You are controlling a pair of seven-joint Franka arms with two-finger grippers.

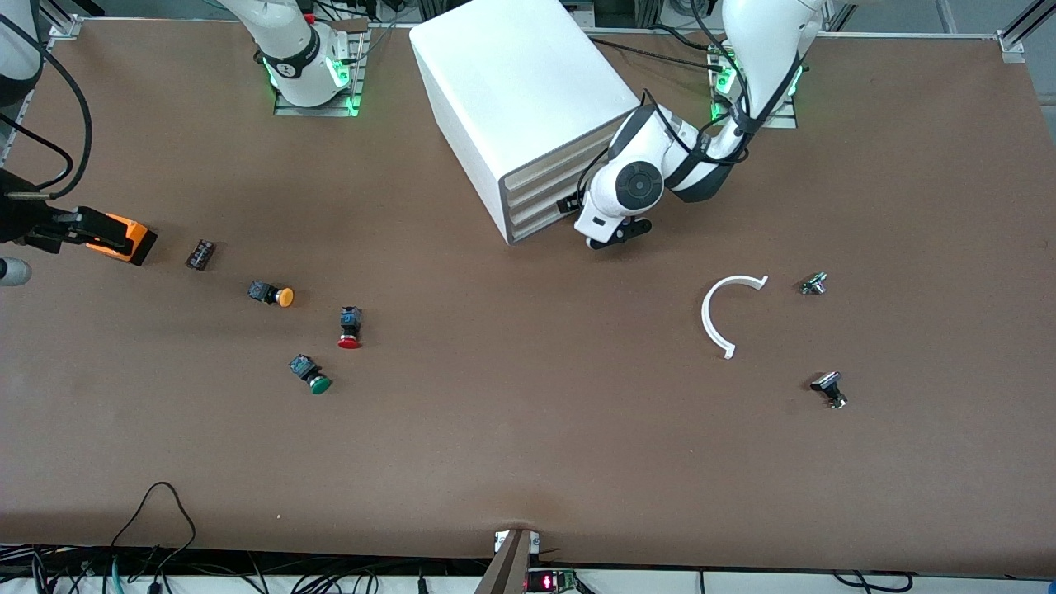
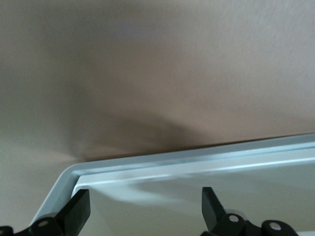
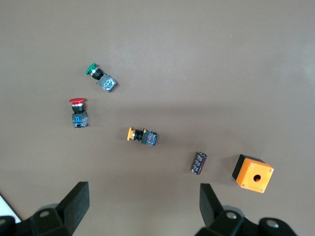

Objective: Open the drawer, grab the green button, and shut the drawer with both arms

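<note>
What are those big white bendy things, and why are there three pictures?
They are two white robot arms, each ending in a black two-finger pincer. One picture looks down from a high camera; the other two come from cameras on the arms' wrists. The left gripper, open, sits at the lowest cream-fronted drawer of the big white box cabinet. The right gripper, open, hangs over the brown table above the small green-capped push button, a red-capped button, an orange-capped button and an orange box. Neither gripper holds anything.
</note>
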